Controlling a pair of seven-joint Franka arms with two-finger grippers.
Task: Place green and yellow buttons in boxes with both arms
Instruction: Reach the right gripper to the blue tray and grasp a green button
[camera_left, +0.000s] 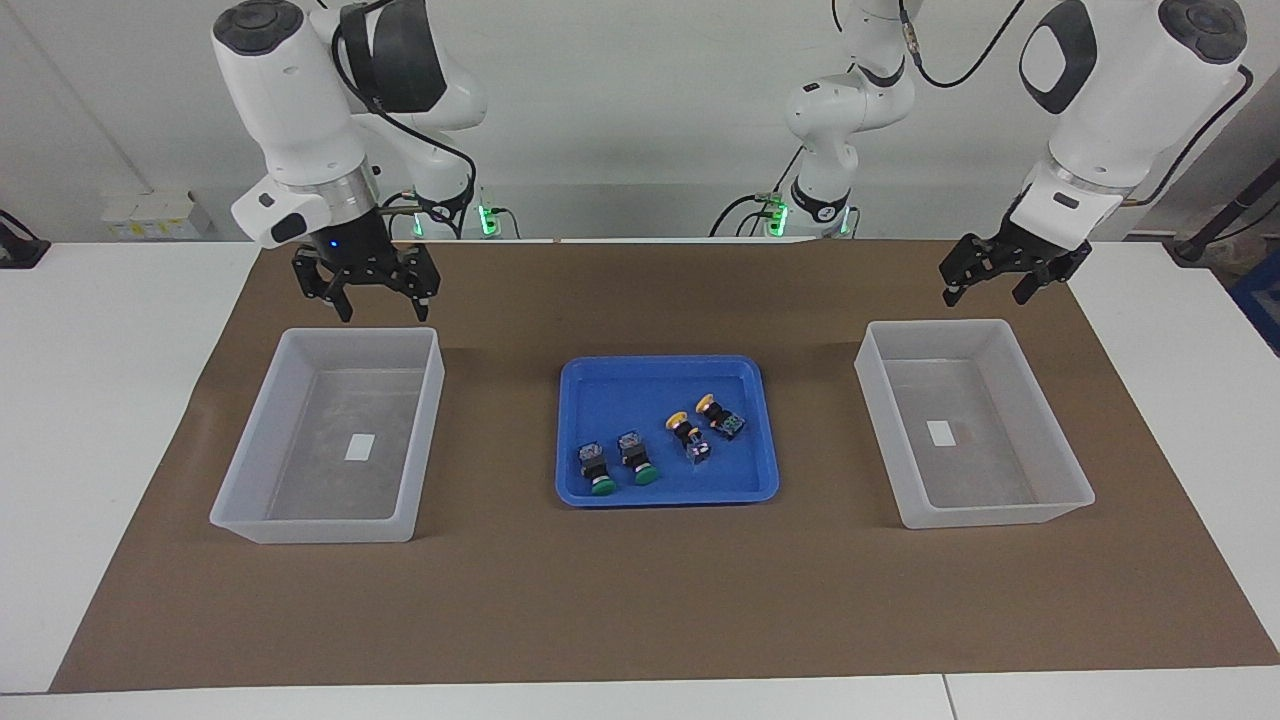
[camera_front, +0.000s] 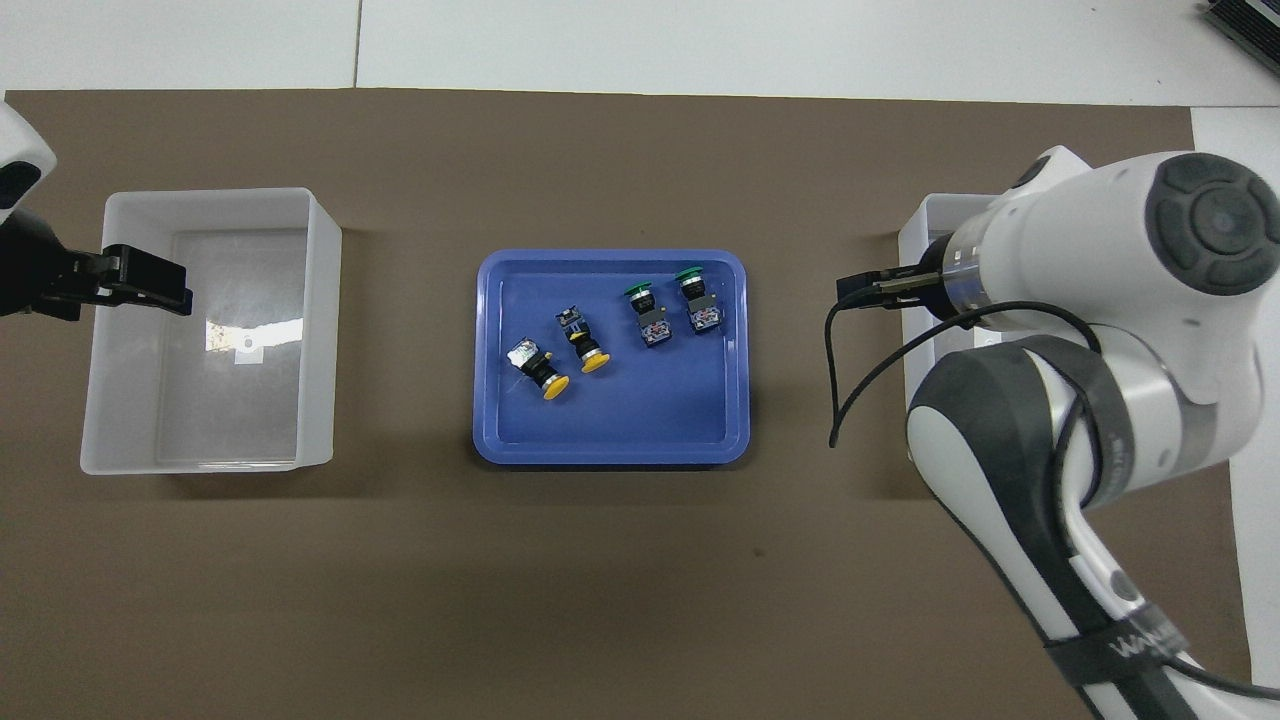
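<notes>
At the centre of the brown mat (camera_left: 640, 600), four push-button switches lie on their sides in a shallow blue tray (camera_left: 600, 378): two green buttons (camera_left: 620, 466) side by side, toward the right arm's end and farther from the robots, and two yellow buttons (camera_left: 700, 425) toward the left arm's end. Both translucent boxes, one at the right arm's end (camera_left: 330, 435) and one at the left arm's end (camera_left: 970, 420), are empty but for a small white label. Neither arm has picked anything up: the right gripper (camera_left: 366, 292), fingers spread wide and empty, hangs over the tray-side rim of its box, while the left gripper (camera_left: 1003, 277), likewise wide and empty, waits above the other box. A clean first pick probably calls for the right gripper to travel over the tray, descend on one green button and close across its black body rather than its round cap, keeping clear of the neighbour lying just beside it.
</notes>
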